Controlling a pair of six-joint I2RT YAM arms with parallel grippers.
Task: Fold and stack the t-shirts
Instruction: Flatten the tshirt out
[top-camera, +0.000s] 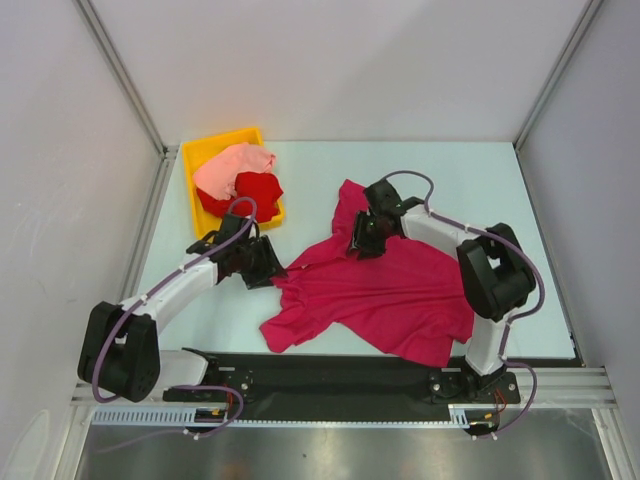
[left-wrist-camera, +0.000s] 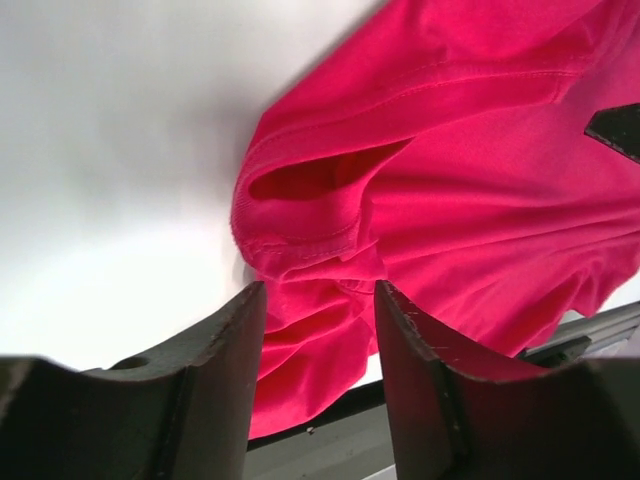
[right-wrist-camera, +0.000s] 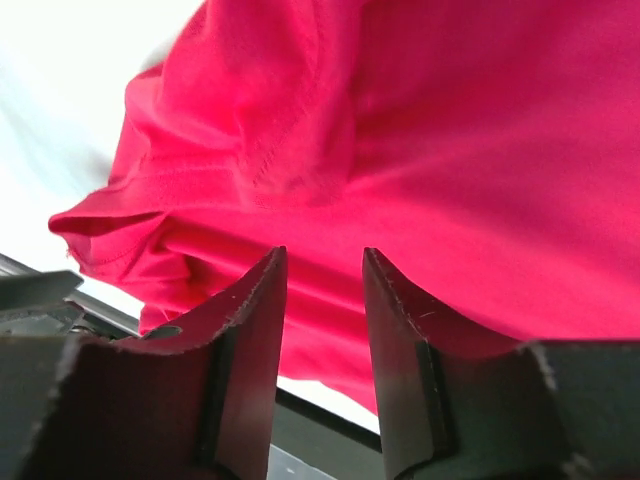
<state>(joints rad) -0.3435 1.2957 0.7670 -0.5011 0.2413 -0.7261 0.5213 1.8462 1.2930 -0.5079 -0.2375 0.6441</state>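
The magenta-crimson t-shirt (top-camera: 390, 290) lies rumpled and partly spread on the white table (top-camera: 480, 180). My left gripper (top-camera: 270, 268) is open over its collar, the cloth (left-wrist-camera: 470, 180) showing beyond the fingers (left-wrist-camera: 225, 380). My right gripper (top-camera: 362, 243) is open above the shirt's upper part near its raised flap, over the cloth (right-wrist-camera: 450, 150). The pale salmon-pink t-shirt (top-camera: 232, 168) and the bright red t-shirt (top-camera: 258, 190) lie bunched in the yellow bin (top-camera: 205, 152) at the back left.
A black rail (top-camera: 340, 375) runs along the table's near edge, close to the shirt's lower hem. Metal frame posts and white walls stand at the left, right and back.
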